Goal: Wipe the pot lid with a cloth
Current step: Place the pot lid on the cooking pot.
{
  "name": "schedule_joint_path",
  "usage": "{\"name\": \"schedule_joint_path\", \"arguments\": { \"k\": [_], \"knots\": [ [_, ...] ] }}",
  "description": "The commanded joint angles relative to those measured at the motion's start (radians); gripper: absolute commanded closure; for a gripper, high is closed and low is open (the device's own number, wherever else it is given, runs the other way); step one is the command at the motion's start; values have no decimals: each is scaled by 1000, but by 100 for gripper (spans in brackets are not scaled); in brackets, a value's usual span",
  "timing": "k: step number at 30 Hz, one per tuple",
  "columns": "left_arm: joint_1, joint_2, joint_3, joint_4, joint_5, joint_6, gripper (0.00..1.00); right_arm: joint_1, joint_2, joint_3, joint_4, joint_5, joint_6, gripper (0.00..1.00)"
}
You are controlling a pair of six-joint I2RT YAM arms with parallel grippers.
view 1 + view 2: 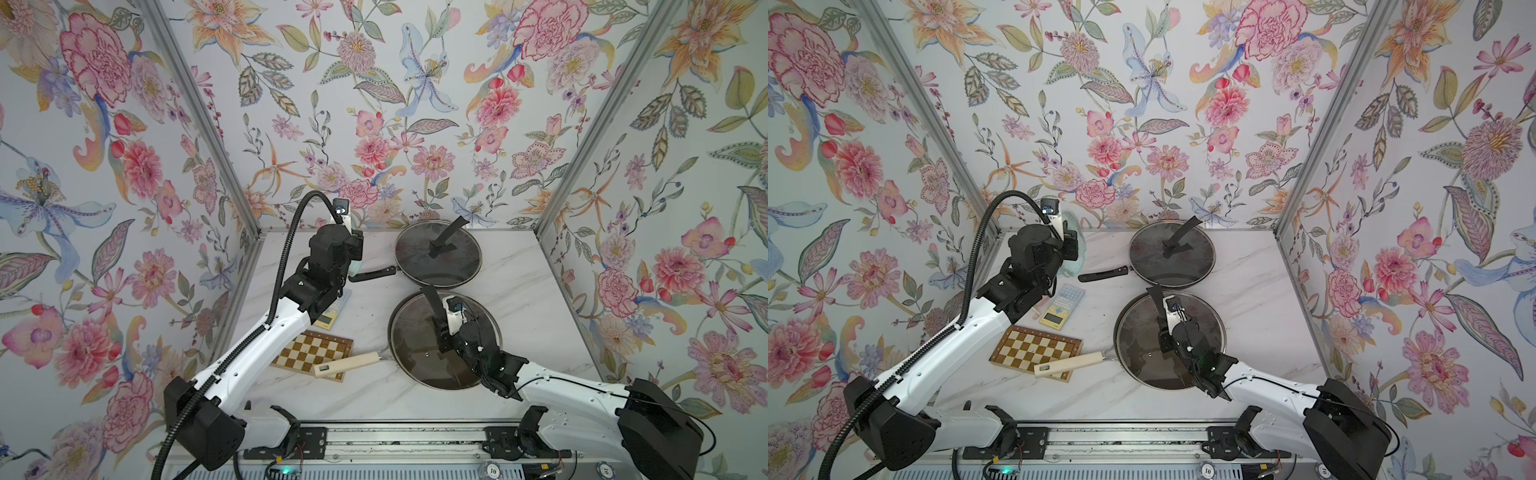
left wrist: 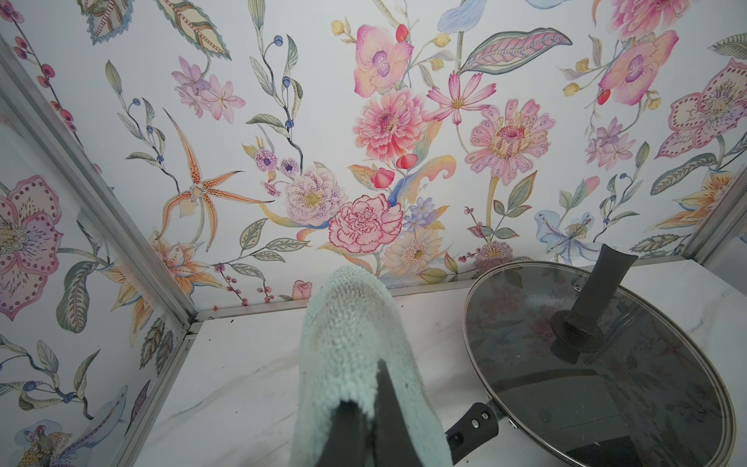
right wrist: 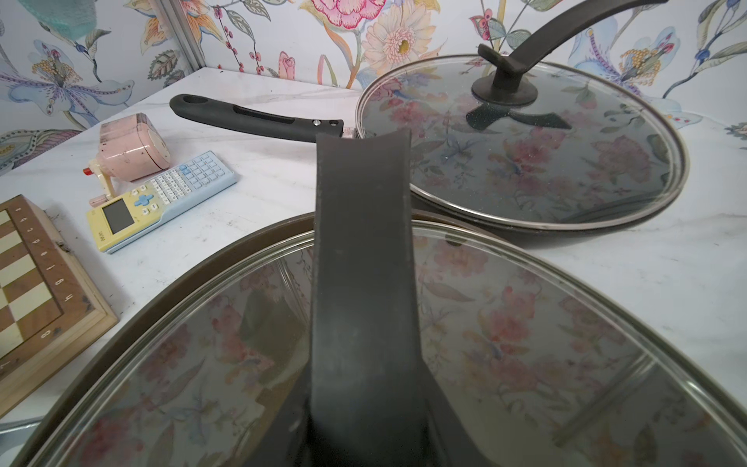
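The left pincer (image 2: 366, 408) clamps the cloth (image 2: 347, 335), the right pincer (image 1: 441, 330) the lid handle (image 3: 364, 250) (calculator (image 3: 161, 198), chessboard (image 1: 313, 353) nearby).

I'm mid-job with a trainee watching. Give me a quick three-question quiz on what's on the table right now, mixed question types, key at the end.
1. True or false: the left hand is shut on the pale mint-green terry cloth.
2. The right hand is closed on the black strap handle of which lid? A: the nearer round glass lid. B: the farther round glass lid. C: no lid.
3. Fill in: the cream pan handle lies over a corner of the wooden ____.
Key: 1 true; 2 A; 3 chessboard.
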Motion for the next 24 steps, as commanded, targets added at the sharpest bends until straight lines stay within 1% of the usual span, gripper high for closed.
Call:
{"name": "schedule_joint_path", "arguments": {
  "k": [1, 9, 15, 20, 24],
  "knots": [
    [9, -23, -4, 2, 11, -16, 100, 2, -1, 14, 174, -3, -7, 100],
    [9, -17, 3, 0, 13, -16, 100, 5, 5, 3, 244, 7, -20, 100],
    [9, -17, 2, -2, 17, -21, 100, 9, 21, 12, 261, -21, -15, 100],
    [7, -15, 3, -3, 19, -25, 100, 9, 29, 27, 269, -8, -37, 100],
    [9, -17, 3, -4, 21, -25, 100, 4, 35, 8, 304, -9, -22, 100]
  ]
}}
